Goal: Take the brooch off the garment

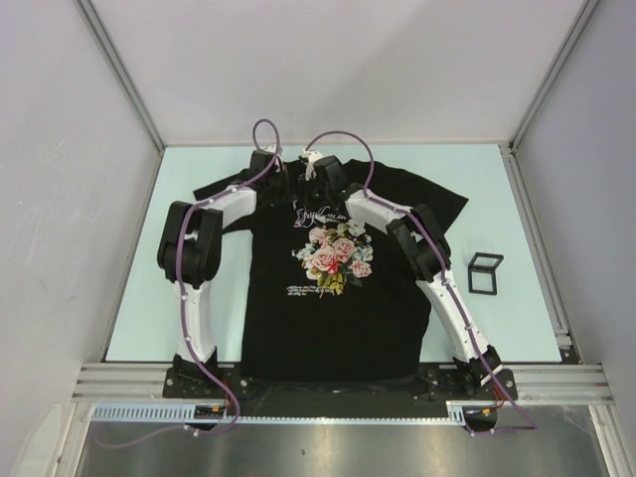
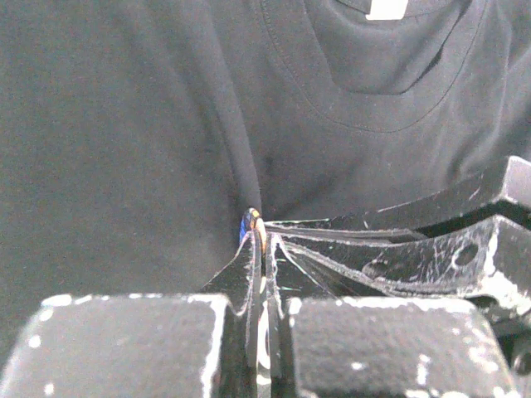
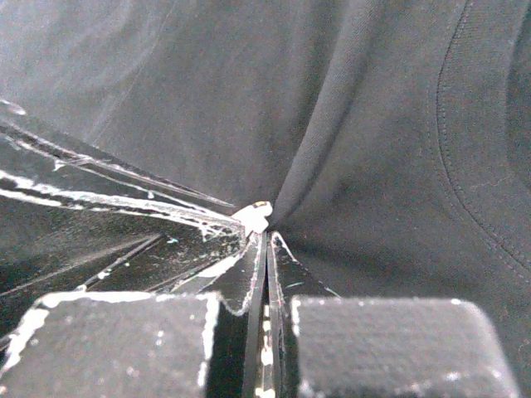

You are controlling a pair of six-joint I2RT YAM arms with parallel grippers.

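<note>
A black short-sleeved T-shirt (image 1: 328, 318) with a pink-and-white rose print and white cursive lettering is lying flat on the pale green counter (image 1: 497, 194). It is filling the middle of the overhead view, with its collar pointing toward the top of the frame. Both arms are reaching in from the bottom edge and meeting over the upper chest, just below the collar.

In the left wrist view, the left fingers (image 2: 249, 265) are pressing together at the centre of the frame. They are pinching a small gold-rimmed blue brooch (image 2: 253, 225) at their tips, where a fold of fabric is rising toward the top.

In the right wrist view, the right fingers (image 3: 286, 265) are likewise sitting closed against each other. Their tips are touching the point where the fabric creases are converging. A small white-and-gold piece is showing just left of them. I cannot tell whether any cloth is caught between them.

A small black square frame (image 1: 489, 257) is resting on the counter at the right of the overhead view, well apart from the shirt.
</note>
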